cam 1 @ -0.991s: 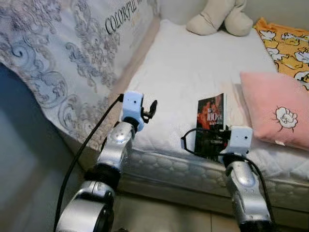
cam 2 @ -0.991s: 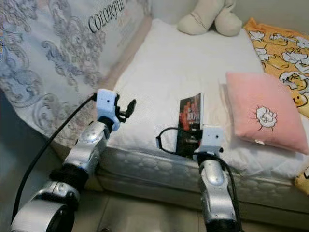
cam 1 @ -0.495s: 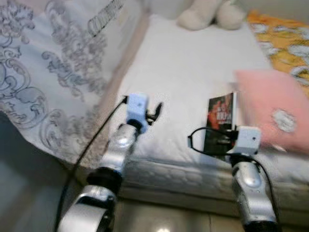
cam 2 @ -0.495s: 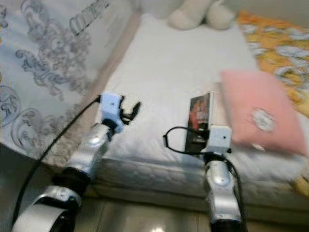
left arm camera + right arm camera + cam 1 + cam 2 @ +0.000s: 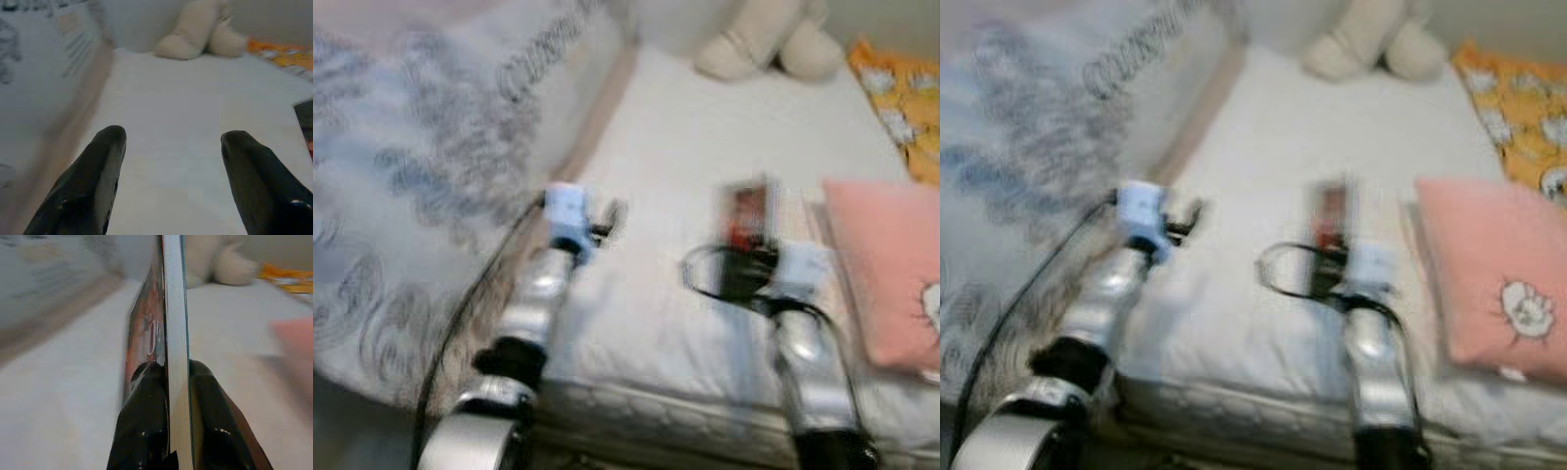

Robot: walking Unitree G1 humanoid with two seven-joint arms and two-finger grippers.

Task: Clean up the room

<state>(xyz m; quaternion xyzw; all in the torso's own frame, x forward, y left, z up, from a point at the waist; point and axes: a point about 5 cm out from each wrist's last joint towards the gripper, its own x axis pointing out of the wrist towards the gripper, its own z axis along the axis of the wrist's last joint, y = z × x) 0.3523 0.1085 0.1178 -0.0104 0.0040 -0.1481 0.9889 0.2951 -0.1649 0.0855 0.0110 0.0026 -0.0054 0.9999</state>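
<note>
My right gripper [image 5: 168,377] is shut on a book [image 5: 172,333] with a dark, red-printed cover, held on edge above the white mattress [image 5: 705,147]. In the eye views the book [image 5: 744,215] stands upright just beyond the right wrist, blurred. The left gripper [image 5: 171,142] is open with nothing between its black fingers [image 5: 98,176], hovering over the mattress near its left edge [image 5: 607,220]. A beige plush toy [image 5: 764,44] lies at the far end of the bed.
A pink pillow [image 5: 1494,284] with a white flower lies on the right of the bed. An orange patterned blanket [image 5: 901,108] sits at the far right. A grey-patterned quilt [image 5: 421,176] hangs along the left side.
The whole picture has shifted and blurred, so the camera is moving; the bed now looks closer. The book stays in the right gripper, and the left gripper stays open.
</note>
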